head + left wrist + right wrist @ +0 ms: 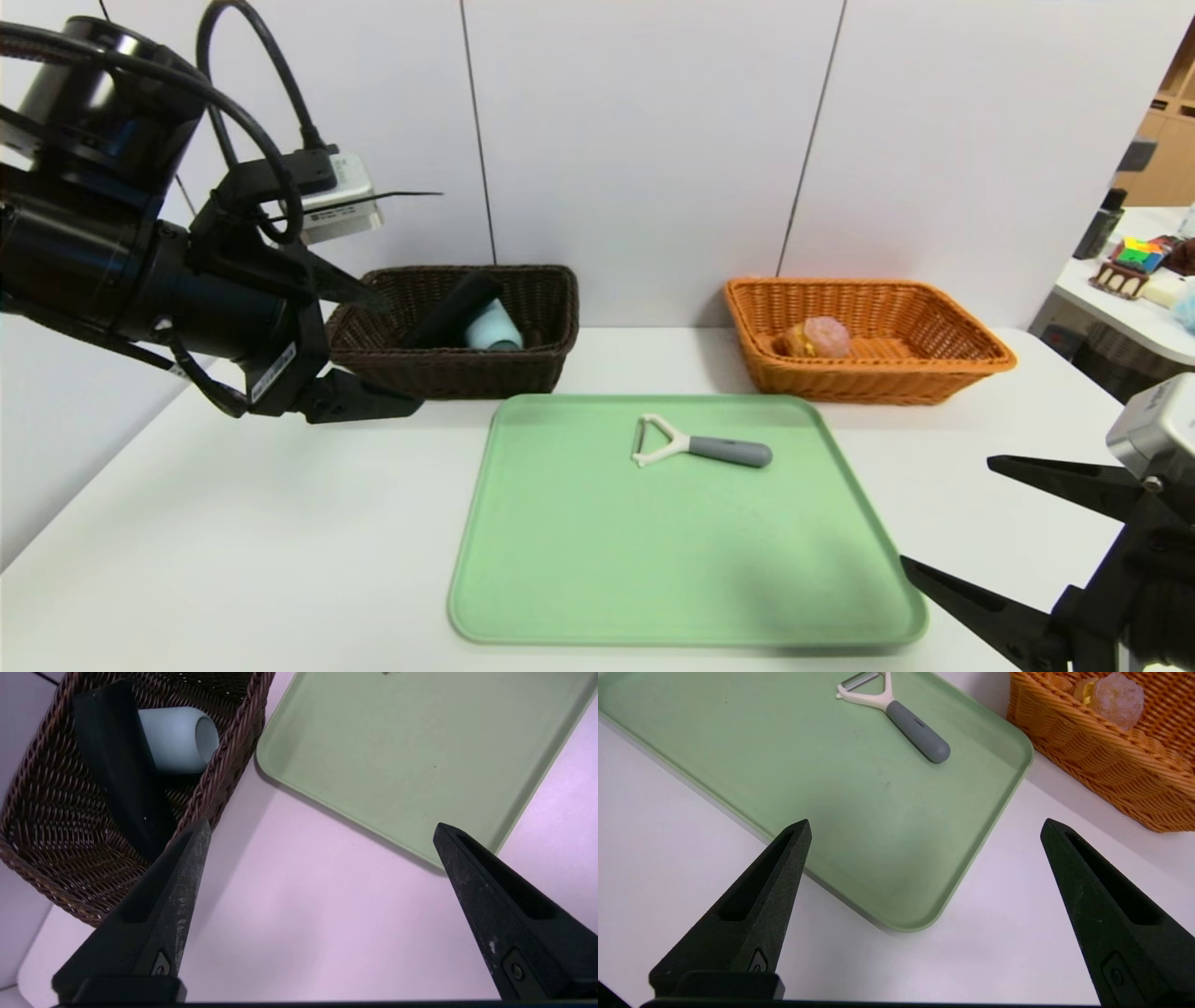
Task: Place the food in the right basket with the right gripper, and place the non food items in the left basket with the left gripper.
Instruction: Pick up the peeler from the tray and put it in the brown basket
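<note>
sitting nearest, green tray on the counter holds only the peeler. right gripper hangs w/ jaws wide by tray's right corner, left gripper wide & empty just in front of the dark basket. dark basket has black pouch leaning over blue-grey cup; orange basket has the bun.

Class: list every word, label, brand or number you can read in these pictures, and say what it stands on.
None can be read.
Peeler handle: a small mark, too small to read.
Left gripper, white tag on its wrist: print too small.
White camera box above it: label blurred.
</note>
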Robot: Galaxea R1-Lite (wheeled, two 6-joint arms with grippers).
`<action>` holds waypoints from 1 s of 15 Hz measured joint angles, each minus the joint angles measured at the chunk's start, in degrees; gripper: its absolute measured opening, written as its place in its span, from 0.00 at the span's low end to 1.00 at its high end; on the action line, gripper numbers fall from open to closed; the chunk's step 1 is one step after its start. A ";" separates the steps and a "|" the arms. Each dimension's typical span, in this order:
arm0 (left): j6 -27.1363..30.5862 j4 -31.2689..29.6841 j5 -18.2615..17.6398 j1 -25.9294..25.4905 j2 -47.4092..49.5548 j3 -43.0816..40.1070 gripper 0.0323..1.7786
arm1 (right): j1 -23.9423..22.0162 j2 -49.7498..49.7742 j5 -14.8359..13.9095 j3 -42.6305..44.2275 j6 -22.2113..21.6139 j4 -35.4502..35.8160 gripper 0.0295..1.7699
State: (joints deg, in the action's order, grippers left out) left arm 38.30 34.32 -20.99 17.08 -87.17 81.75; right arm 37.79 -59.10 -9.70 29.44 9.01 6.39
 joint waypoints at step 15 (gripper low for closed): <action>-21.99 -21.65 4.84 -0.82 20.14 -28.61 0.95 | -3.23 -14.15 1.48 3.79 -0.96 13.40 0.96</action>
State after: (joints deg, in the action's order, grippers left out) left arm 16.31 12.67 -16.15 16.26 -67.04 53.14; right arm 34.56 -73.25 -8.23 33.23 8.05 19.79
